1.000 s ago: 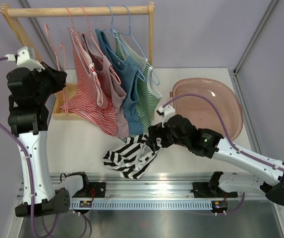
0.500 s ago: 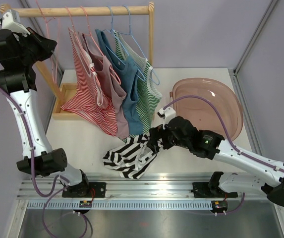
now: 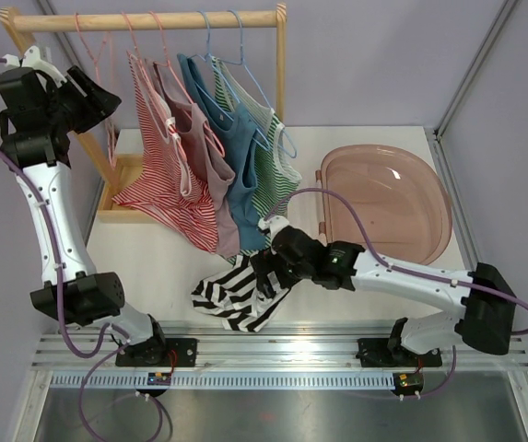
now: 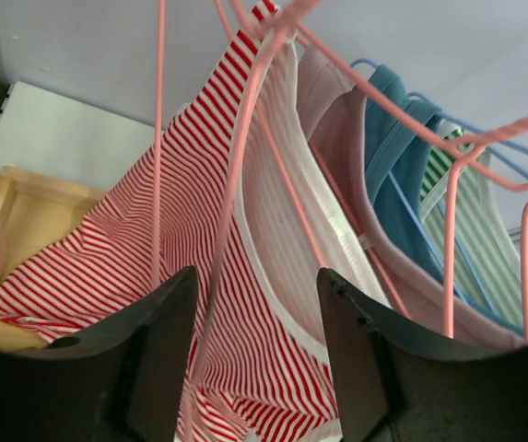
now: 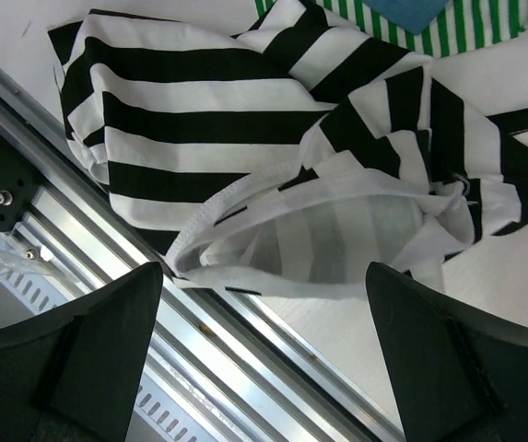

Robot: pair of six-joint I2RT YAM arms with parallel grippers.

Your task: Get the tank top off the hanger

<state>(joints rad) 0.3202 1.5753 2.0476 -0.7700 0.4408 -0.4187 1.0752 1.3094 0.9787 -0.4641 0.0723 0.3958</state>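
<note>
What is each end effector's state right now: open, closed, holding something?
Left end effector: open, thin pink wire hanger passing through the gap, ungripped.
Right end effector: open, above the black-and-white striped fabric tank top, holding nothing.

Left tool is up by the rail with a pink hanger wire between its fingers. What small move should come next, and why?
Probably draw the left tool straight back, clear of the empty pink hanger. Its fingers stand apart around the wire without clamping it, the hanger looks hooked on the wooden rail, and the black-and-white tank top already lies on the table.
</note>
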